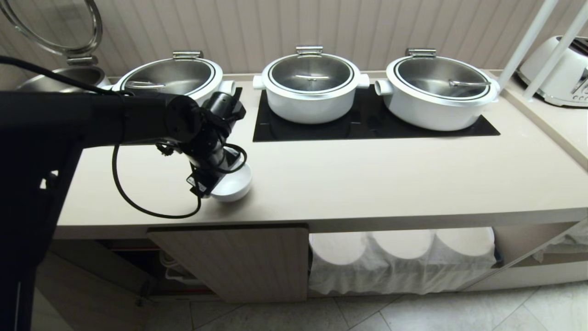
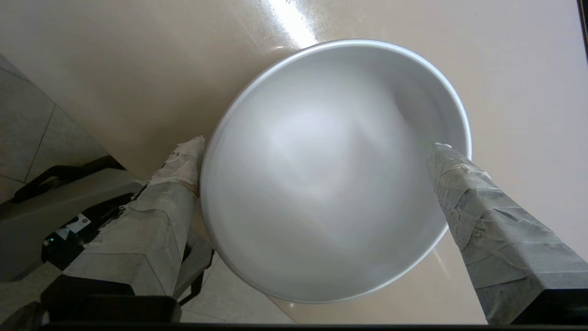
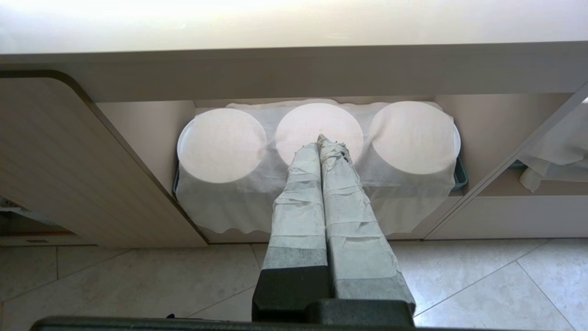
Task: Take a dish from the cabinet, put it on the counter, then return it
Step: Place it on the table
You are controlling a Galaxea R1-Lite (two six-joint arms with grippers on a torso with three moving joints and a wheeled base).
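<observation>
Round glossy white dish (image 2: 335, 174) on smooth beige counter (image 2: 115, 69), L pincer (image 2: 317, 151) spread

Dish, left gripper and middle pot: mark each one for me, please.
dish (image 2: 330, 184): left wrist view, inside of the bowl.
left gripper (image 2: 317, 151): left wrist view, midway between its taped fingertips, open, straddling the dish.
middle pot (image 1: 311, 94): head view, white side wall below the lid.

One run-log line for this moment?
left gripper: open around bowl | bowl: on counter near front edge | right gripper: shut, parked
</observation>
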